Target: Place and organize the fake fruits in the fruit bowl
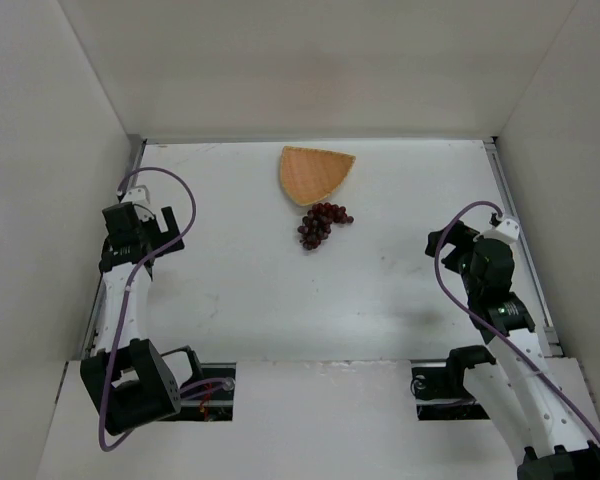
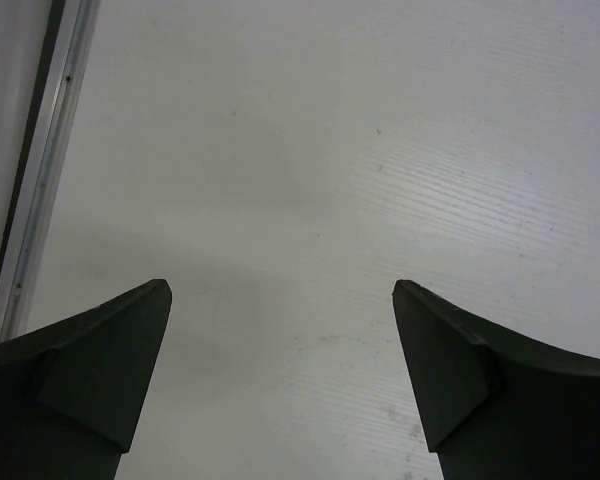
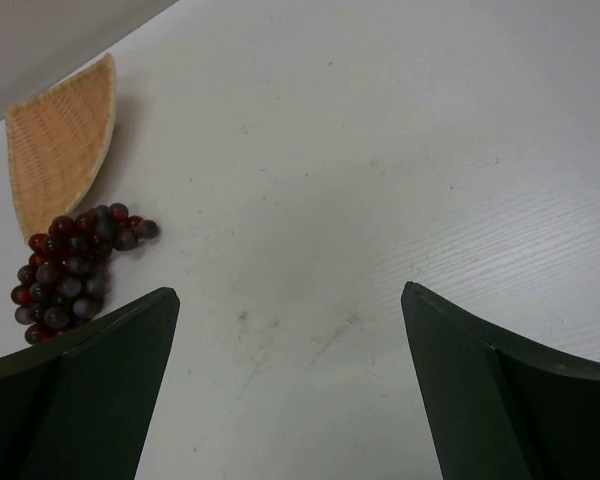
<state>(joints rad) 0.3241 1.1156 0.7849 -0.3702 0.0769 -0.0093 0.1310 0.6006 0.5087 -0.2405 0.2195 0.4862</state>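
A bunch of dark red-purple fake grapes [image 1: 320, 224] lies on the white table, just in front of the fruit bowl [image 1: 313, 173], a tan woven fan-shaped dish at the back middle. The right wrist view shows the grapes [image 3: 72, 268] at its left edge, touching the bowl's [image 3: 62, 140] near rim. My right gripper [image 3: 290, 295] is open over bare table, well to the right of the grapes. At the table's left side my left gripper [image 2: 282, 285] is open too, with only bare table between its fingers. In the top view the left gripper [image 1: 158, 225] and right gripper [image 1: 442, 245] sit far apart.
White walls enclose the table on the left, back and right. A metal rail [image 2: 40, 160] runs along the left edge close to my left gripper. Another rail [image 1: 515, 220] borders the right edge.
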